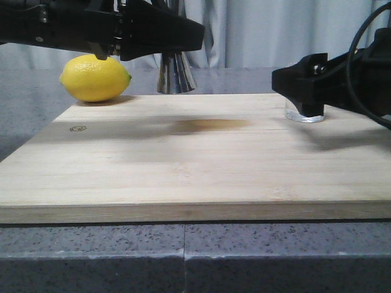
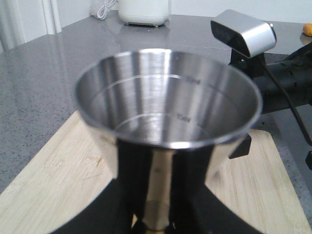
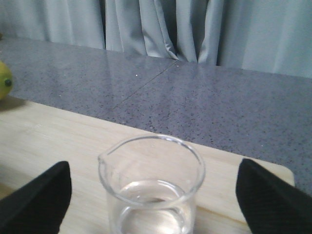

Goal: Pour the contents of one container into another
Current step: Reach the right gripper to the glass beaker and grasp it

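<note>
A lemon (image 1: 95,77) is lying at the far left corner of the wooden cutting board (image 1: 195,152), which is resting on the grey speckled tabletop (image 1: 183,256); a brownish stain is showing on the board's middle. The left arm is reaching across the upper left of the front view, hiding the top of the steel jigger (image 1: 176,76), whose flared lower cup is showing just behind the board's far edge beside the lemon. The left end effector (image 2: 156,222) is clamped on the jigger (image 2: 168,105) at its narrow waist, black fingers (image 2: 131,180) pressing either side, holding it upright and raised. The left wrist view is showing what the front view hides: the jigger's open upper cup with measuring lines inside, apparently dry. The glass beaker (image 1: 304,113) is standing on the board near its far right corner, largely screened by the right arm in the front view. The right wrist view is showing the beaker (image 3: 152,187) holding a shallow pool of clear liquid, its lip turned toward the lemon (image 3: 4,80). The right end effector (image 3: 151,204) is spread wide, its fingers (image 3: 39,200) flanking the beaker without touching.
</note>
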`<state>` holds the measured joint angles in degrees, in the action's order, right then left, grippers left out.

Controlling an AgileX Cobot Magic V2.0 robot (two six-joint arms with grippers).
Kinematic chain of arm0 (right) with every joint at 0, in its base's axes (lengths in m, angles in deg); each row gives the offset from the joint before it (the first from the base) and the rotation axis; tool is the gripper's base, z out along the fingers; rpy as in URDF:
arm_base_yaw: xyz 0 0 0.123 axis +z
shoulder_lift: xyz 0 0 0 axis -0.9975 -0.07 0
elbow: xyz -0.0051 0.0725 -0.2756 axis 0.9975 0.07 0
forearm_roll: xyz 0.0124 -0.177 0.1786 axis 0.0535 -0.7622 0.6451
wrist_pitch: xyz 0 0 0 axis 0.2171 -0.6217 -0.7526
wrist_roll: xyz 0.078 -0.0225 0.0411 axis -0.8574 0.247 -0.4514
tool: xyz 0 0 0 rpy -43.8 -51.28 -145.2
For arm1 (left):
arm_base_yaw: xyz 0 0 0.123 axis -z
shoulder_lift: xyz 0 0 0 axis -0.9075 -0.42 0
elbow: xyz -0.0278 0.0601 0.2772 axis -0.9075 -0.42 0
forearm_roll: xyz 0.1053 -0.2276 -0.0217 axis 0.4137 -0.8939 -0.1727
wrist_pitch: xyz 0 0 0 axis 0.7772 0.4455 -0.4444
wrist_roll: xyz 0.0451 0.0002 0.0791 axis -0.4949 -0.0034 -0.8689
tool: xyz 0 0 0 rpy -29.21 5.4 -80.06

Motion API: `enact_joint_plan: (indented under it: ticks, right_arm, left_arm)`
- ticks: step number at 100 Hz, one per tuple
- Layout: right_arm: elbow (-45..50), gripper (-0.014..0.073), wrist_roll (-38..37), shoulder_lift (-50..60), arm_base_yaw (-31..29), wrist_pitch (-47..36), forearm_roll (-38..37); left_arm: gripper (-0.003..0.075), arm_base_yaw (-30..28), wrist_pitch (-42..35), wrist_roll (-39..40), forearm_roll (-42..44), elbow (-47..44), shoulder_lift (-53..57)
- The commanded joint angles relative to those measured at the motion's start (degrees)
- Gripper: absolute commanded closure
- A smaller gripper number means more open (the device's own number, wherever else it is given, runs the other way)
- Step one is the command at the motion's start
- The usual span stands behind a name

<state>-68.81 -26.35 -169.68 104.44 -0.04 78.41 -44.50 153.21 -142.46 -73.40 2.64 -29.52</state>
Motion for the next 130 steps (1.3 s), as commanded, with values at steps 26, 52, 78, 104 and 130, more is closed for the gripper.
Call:
enact_joint_plan:
  ticks: [26,52,78,104,130]
  right_arm:
    - [-1.9,-0.0011,0.43,-1.63,0.14,-6.83,0.11]
    - [-2.03,0.0085,0.43,-2.31,0.14,-8.79,0.11]
    - [-2.03,0.0086,0.43,-2.4,0.14,-8.18,0.11]
    - [-2.03,0.0086,0.43,-2.4,0.14,-7.96,0.11]
    - [-2.03,0.0086,0.43,-2.4,0.14,-7.46,0.11]
  left_arm:
    - [0.0661,0.63,5.46,0.56,-4.33,1.64,2.73]
    - [0.0661,0.63,5.46,0.56,-4.33,1.64,2.73]
    - [0.0661,0.63,5.46,0.56,-4.33,1.64,2.73]
    - [0.0661,0.63,5.46,0.56,-4.33,1.64,2.73]
    - [0.0661,0.63,5.46,0.56,-4.33,1.64,2.73]
